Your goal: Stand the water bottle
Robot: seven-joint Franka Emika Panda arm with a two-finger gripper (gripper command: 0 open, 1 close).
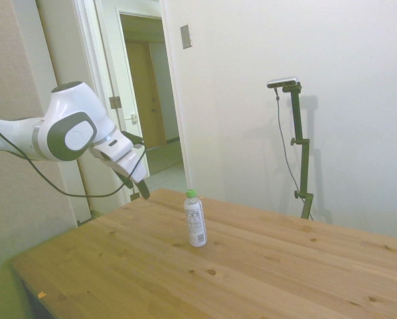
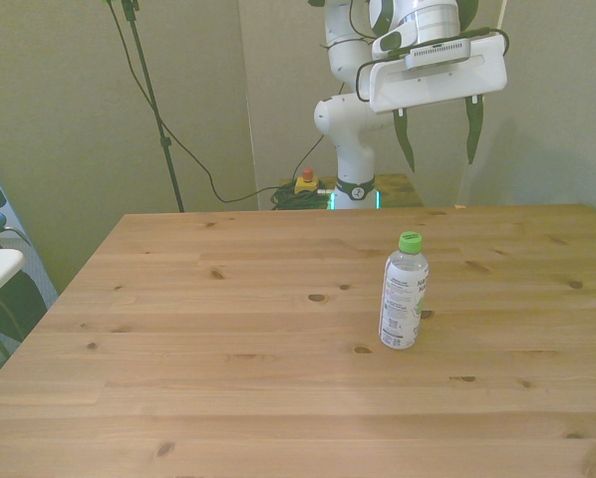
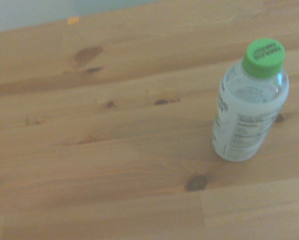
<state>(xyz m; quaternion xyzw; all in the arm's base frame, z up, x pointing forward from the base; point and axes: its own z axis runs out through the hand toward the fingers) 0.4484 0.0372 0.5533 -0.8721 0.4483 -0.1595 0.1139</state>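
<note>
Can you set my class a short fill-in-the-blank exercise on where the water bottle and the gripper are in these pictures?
1. The water bottle rests on the wooden table in an ____ pose.
2. The bottle's screw cap is coloured ____.
3. The gripper hangs above the table with its fingers ____.
4. Between its fingers the gripper holds ____.

Missing words: upright; green; open; nothing
</note>
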